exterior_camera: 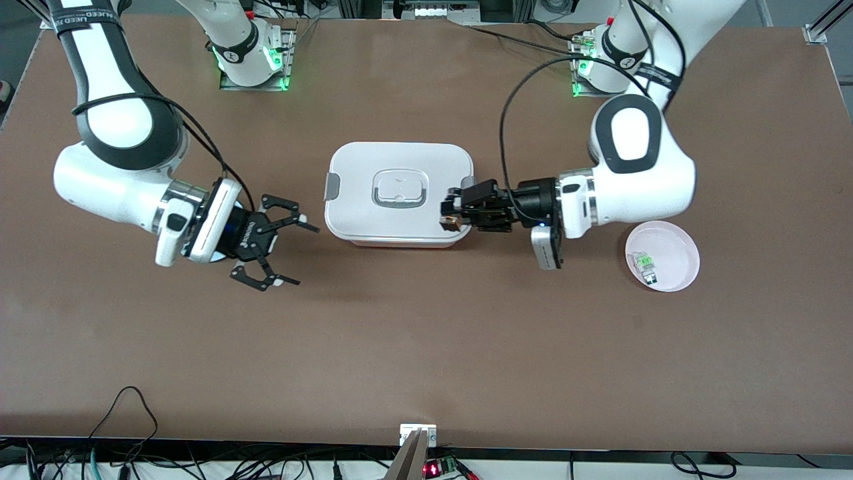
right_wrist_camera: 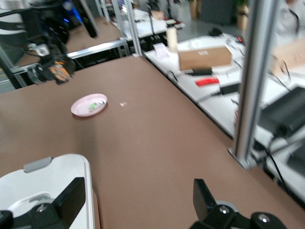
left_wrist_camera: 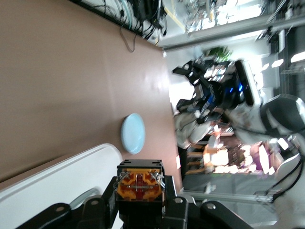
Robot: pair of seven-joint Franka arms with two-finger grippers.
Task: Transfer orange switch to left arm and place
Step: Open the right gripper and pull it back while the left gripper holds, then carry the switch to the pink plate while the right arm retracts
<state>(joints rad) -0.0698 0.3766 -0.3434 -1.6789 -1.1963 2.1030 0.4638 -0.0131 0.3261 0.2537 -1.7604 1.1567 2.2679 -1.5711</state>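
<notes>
The left gripper (exterior_camera: 452,215) grips the orange switch (exterior_camera: 450,222) above the box's (exterior_camera: 398,193) edge toward the left arm's end of the table, orange face pointing toward the wrist. The right gripper (exterior_camera: 283,250) hangs spread wide beside the box, toward the right arm's end. The box stands well below the two grippers, out of the handover path. A pink plate (exterior_camera: 680,240) with a green-and-clear part (exterior_camera: 645,264) lies beyond the left arm.
</notes>
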